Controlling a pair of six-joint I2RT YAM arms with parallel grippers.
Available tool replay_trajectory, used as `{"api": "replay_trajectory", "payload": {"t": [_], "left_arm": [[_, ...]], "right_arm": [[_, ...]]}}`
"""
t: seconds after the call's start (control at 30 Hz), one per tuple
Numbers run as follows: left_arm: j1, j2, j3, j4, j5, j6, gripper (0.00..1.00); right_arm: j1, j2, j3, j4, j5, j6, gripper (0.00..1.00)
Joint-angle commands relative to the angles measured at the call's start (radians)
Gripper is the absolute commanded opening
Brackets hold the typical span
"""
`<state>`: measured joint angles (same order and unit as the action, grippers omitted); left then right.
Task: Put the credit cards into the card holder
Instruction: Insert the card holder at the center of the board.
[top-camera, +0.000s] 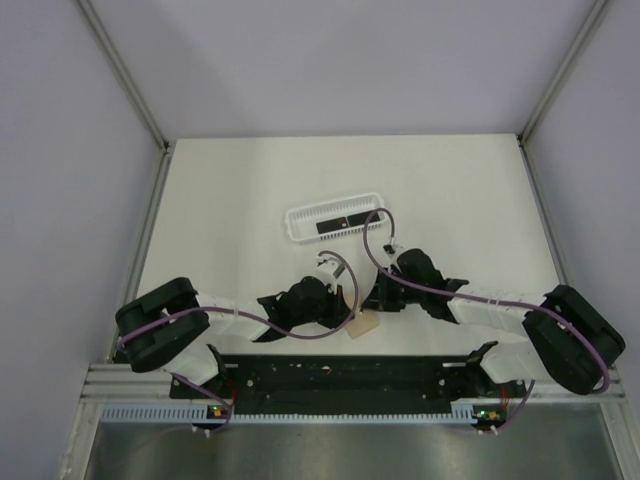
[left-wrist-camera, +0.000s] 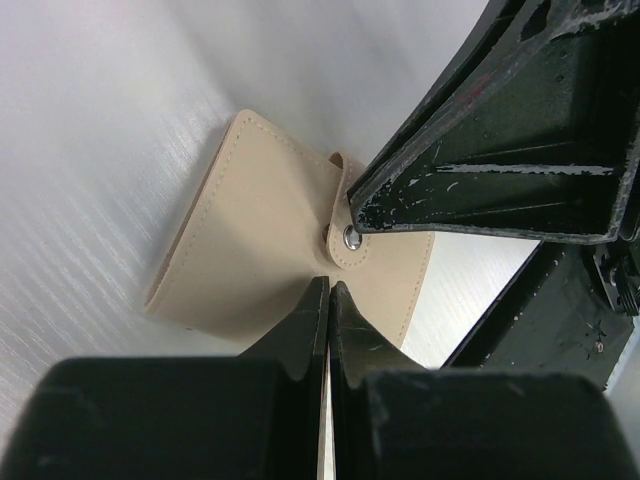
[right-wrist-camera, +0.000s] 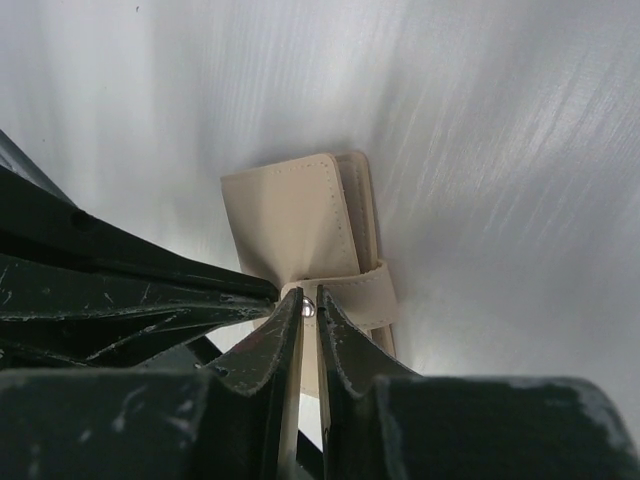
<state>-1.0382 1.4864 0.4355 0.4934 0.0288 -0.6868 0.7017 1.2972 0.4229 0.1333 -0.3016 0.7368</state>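
Note:
The tan card holder (top-camera: 364, 326) lies on the table near the front edge, between my two grippers. In the left wrist view my left gripper (left-wrist-camera: 328, 288) is shut on the near edge of the card holder (left-wrist-camera: 255, 225). In the right wrist view my right gripper (right-wrist-camera: 309, 298) is shut on the snap strap (right-wrist-camera: 365, 290) of the card holder (right-wrist-camera: 290, 215). From above, my left gripper (top-camera: 346, 316) and right gripper (top-camera: 369, 304) meet over the holder. Black credit cards (top-camera: 340, 224) lie in the white basket (top-camera: 300, 214).
The white perforated basket stands behind the grippers at mid-table. Grey walls enclose the table on three sides. A black rail (top-camera: 340, 375) runs along the front edge between the arm bases.

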Motion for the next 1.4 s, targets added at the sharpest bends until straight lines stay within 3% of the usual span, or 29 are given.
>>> {"api": "replay_trajectory", "payload": {"t": [0.0,0.37,0.7,1.37], "left_arm": [[0.0,0.011,-0.017,-0.003,-0.015,-0.005,0.0],[0.001,0.014,-0.015,-0.003,-0.012,-0.005,0.0],[0.0,0.018,-0.012,-0.003,-0.012,-0.005,0.0],[0.003,0.02,0.003,-0.016,-0.007,0.004,0.0]], "right_arm": [[-0.011,0.011,-0.004,0.058,-0.027,0.003,0.1],[-0.011,-0.002,-0.006,0.055,-0.031,-0.007,0.1],[-0.011,-0.174,-0.018,-0.067,0.064,-0.045,0.19],[-0.011,-0.088,-0.013,0.0,0.032,-0.04,0.2]]}}
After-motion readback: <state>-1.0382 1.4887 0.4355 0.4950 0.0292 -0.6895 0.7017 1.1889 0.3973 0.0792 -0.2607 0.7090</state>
